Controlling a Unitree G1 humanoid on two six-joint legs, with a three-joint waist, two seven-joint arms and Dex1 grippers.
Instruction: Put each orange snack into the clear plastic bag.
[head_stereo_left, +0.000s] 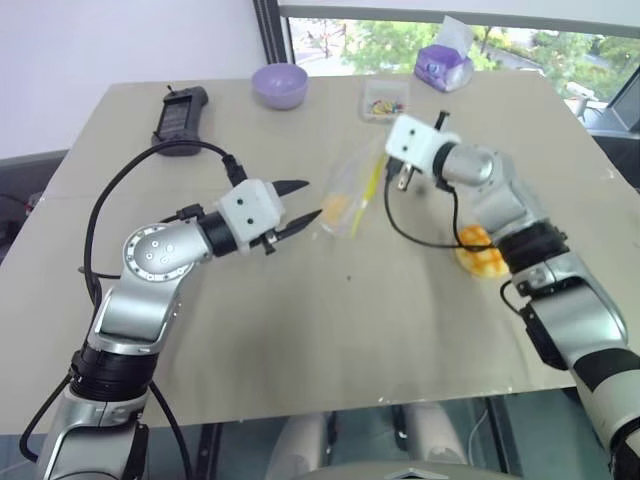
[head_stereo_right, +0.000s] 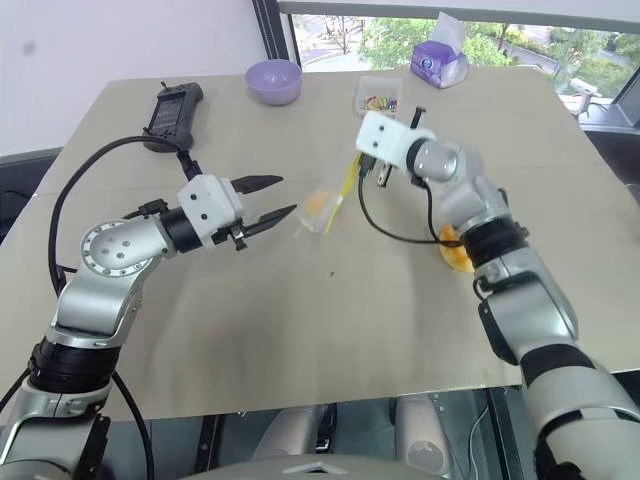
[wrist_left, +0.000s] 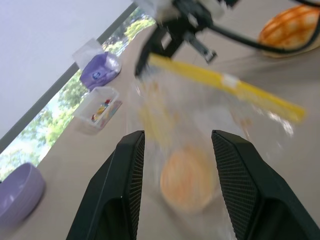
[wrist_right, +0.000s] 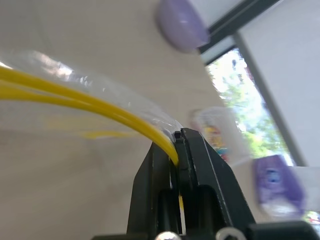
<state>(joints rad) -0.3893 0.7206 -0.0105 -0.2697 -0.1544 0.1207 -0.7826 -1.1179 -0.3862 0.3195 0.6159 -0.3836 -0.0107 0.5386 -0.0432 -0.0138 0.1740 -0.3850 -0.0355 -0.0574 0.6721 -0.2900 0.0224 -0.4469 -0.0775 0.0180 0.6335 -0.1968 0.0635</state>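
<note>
My right gripper (wrist_right: 177, 150) is shut on the yellow seal strip (head_stereo_left: 372, 185) of the clear plastic bag (head_stereo_left: 352, 195), which hangs slanted from it over the middle of the table. Inside the bag's lower end lies the small yellow-orange snack (wrist_left: 189, 180). My left gripper (head_stereo_left: 308, 200) points at the bag from the left. It is open, its fingers (wrist_left: 125, 175) just short of the bag and on either side of that snack, with nothing between them. The larger grid-topped orange snack (head_stereo_left: 478, 257) sits on the table, partly hidden under my right forearm.
At the table's far side stand a purple bowl (head_stereo_left: 279, 84), a small clear box of colourful bits (head_stereo_left: 385, 100) and a purple tissue pack (head_stereo_left: 443, 68). A black device (head_stereo_left: 180, 115) lies at the far left. The beige table (head_stereo_left: 330, 330) ends close to me.
</note>
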